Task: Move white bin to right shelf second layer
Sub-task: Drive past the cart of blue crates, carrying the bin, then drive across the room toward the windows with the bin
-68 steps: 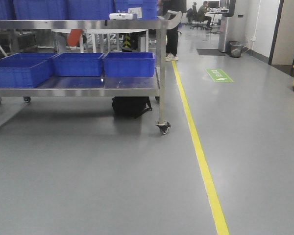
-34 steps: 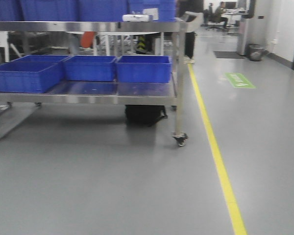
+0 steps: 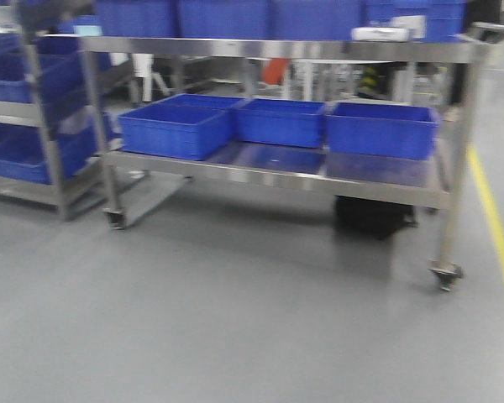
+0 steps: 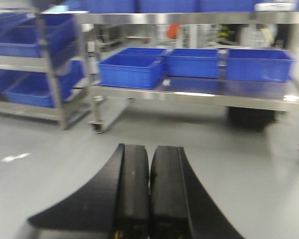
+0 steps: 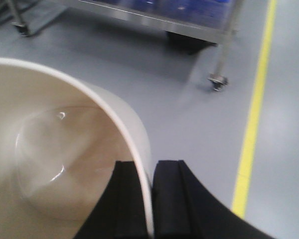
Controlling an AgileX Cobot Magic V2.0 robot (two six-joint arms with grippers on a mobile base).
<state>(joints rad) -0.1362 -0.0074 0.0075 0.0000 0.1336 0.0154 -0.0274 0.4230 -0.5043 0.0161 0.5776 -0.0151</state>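
White bin [image 5: 60, 144] hangs above the grey floor [image 5: 164, 89], its wall pinched at the rim between the right fingers [image 5: 172, 199], one inside, one outside. Left fingers [image 4: 134, 189] are pressed together, holding nothing. Ahead stands a steel cart [image 3: 277, 48] carrying blue crates [image 3: 378, 130].

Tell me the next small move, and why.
Probably turn the base a little leftward, with the right gripper clamped on the rim of the glossy cream-white plastic bin. Ahead stands only the flat-shelved steel cart with blue rectangular crates; a tiered steel rack shows at the left edge, though rollers cannot be made out.
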